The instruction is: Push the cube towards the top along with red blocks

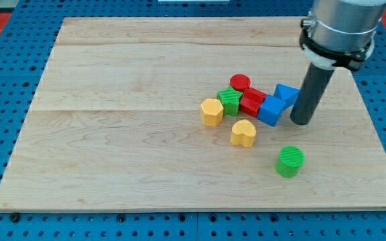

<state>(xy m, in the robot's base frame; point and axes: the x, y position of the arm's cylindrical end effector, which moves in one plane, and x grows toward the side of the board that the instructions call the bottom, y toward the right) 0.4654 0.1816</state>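
A blue cube (271,110) lies right of centre on the wooden board (112,134). A red block (252,102) touches its left side, and a red cylinder (240,83) sits just above that. A second blue block (286,94) touches the cube's upper right. My tip (301,121) rests on the board just to the right of the blue cube, close to it or touching it.
A green star-shaped block (230,100) touches the red block's left side. A yellow hexagon-like block (212,112) lies left of it. A yellow heart-shaped block (243,133) lies below the cluster. A green cylinder (289,161) stands alone towards the view's bottom right.
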